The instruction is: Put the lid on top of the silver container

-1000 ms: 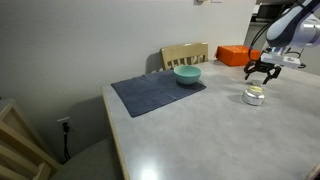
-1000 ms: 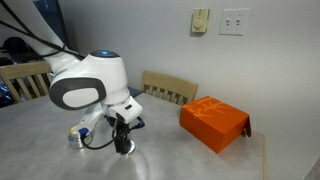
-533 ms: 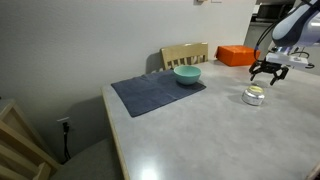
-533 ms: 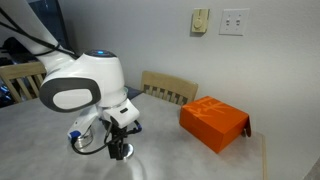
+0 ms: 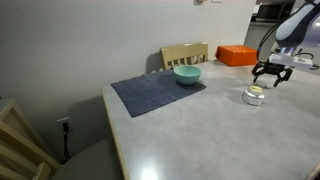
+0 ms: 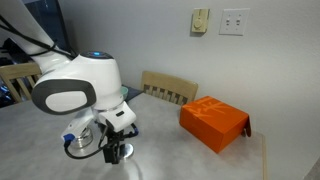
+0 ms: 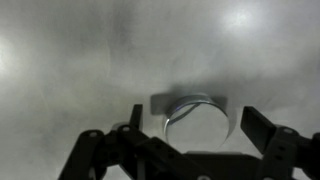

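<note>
The silver container (image 5: 254, 97) stands on the grey table, right of the mat. In the wrist view a round shiny lid (image 7: 200, 125) lies flat on the table, with the gripper's shadow showing beside the lid. My gripper (image 5: 271, 73) is open and empty, a little above and beyond the container. In the wrist view the jaws (image 7: 192, 115) stand wide on either side of the lid without touching it. In an exterior view the gripper (image 6: 115, 152) hangs just over the table, and the container is partly hidden behind the arm.
A teal bowl (image 5: 187, 74) sits on a dark grey mat (image 5: 157, 92). An orange box (image 5: 238, 55) lies at the table's far side, and it also shows in an exterior view (image 6: 213, 122). A wooden chair (image 5: 185, 54) stands behind the table.
My open gripper has drifted away from the container, to the right in one exterior view. The container and lid have not moved.
</note>
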{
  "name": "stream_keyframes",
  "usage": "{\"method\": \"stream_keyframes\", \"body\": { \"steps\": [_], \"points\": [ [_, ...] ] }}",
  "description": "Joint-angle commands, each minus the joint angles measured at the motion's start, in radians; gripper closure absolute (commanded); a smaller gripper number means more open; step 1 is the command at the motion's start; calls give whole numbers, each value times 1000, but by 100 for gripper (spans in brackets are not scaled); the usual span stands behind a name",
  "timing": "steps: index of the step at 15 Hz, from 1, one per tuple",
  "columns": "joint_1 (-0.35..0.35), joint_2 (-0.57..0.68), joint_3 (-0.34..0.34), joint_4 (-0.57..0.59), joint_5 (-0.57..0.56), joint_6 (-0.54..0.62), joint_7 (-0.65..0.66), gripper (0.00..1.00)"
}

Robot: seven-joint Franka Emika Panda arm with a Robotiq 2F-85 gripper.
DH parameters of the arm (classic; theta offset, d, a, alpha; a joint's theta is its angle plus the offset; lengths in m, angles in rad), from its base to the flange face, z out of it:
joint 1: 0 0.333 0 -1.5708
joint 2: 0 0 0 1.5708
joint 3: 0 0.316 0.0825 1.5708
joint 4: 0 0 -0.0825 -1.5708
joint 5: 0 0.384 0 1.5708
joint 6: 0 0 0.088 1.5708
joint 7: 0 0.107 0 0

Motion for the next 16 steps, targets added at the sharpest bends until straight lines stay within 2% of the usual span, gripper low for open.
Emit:
{"method": "stream_keyframes", "body": {
  "steps": [1,8,16],
  "points": [
    [-26,-15,23,-13,18,4,-31,0],
    [-4,29,15,56,-3,-32,-4,0],
    [-15,23,13,46,11,-21,-3,0]
  ]
}}
